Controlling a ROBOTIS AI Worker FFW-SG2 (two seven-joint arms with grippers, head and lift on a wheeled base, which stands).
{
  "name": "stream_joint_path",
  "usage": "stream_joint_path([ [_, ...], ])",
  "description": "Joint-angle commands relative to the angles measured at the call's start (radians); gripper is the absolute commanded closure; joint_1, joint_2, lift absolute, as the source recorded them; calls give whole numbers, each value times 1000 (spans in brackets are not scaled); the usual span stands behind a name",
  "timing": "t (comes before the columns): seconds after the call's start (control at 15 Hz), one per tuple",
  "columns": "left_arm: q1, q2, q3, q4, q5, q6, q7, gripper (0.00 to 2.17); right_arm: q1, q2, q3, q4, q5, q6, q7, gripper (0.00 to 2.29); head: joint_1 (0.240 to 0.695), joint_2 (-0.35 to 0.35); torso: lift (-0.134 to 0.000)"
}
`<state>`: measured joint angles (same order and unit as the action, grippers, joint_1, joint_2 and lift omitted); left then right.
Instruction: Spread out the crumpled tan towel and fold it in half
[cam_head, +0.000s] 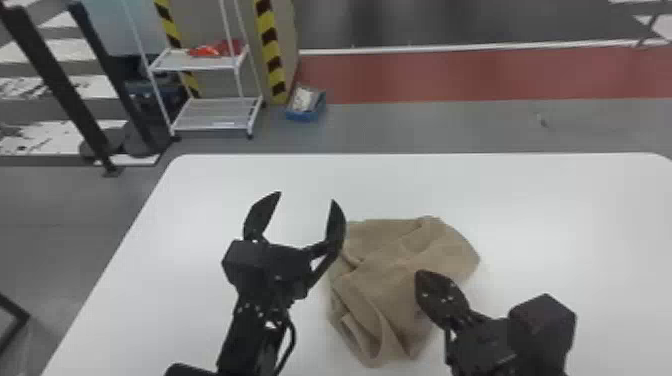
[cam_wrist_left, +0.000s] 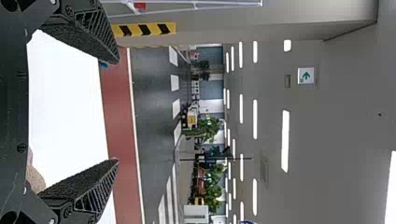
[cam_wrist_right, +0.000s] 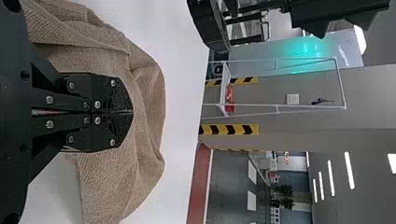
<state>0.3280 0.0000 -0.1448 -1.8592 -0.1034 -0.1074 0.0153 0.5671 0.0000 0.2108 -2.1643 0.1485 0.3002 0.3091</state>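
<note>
The tan towel (cam_head: 400, 265) lies on the white table (cam_head: 575, 210), bunched into a rumpled heap with loose folds and raised ridges, mostly between the two grippers. The left gripper (cam_head: 307, 196) is at the towel's left side, its two black fingers spread wide and nothing between them; in the head view, one finger overlaps the towel's left edge, though whether it touches the cloth cannot be told. The right gripper (cam_head: 422, 276) is over the towel's near right part, and the right wrist view shows its fingers pressed together, with cloth visible around them and no fold seen caught between the tips. Beyond the table, a white wire rack (cam_head: 220, 107) stands on the floor, with a blue box (cam_head: 304, 116) beside it.
</note>
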Motion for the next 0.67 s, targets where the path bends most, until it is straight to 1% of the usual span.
stream_joint_path([
  [0.0,3,-3,1,0,-1,-1,0,137,-3,1,2,-9,-7,12,39,917,695,106,-124],
  [0.07,3,-3,2,0,-2,-1,0,137,-1,1,7,-11,-3,21,64,201,695,109,-124],
  [0.13,3,-3,5,0,-2,-1,0,137,-3,1,16,-11,2,58,71,83,695,121,-124],
  [0.2,5,-3,7,0,-1,-4,0,137,-7,1,21,-6,16,76,70,90,695,128,-124],
  [0.27,5,-3,8,0,-2,-7,0,137,-9,1,27,3,48,83,62,127,695,134,-124],
  [0.33,5,-3,8,0,-1,-7,0,137,-12,1,36,14,88,80,39,161,695,137,-124],
  [0.47,3,-3,8,2,-1,-7,0,137,-13,1,44,14,109,98,16,218,695,134,-124],
  [0.53,2,-3,7,2,-1,-7,0,137,-15,1,48,14,123,107,15,282,695,132,-124],
  [0.6,0,-3,5,3,-1,-7,0,137,-16,1,48,14,123,110,15,512,695,131,-124],
])
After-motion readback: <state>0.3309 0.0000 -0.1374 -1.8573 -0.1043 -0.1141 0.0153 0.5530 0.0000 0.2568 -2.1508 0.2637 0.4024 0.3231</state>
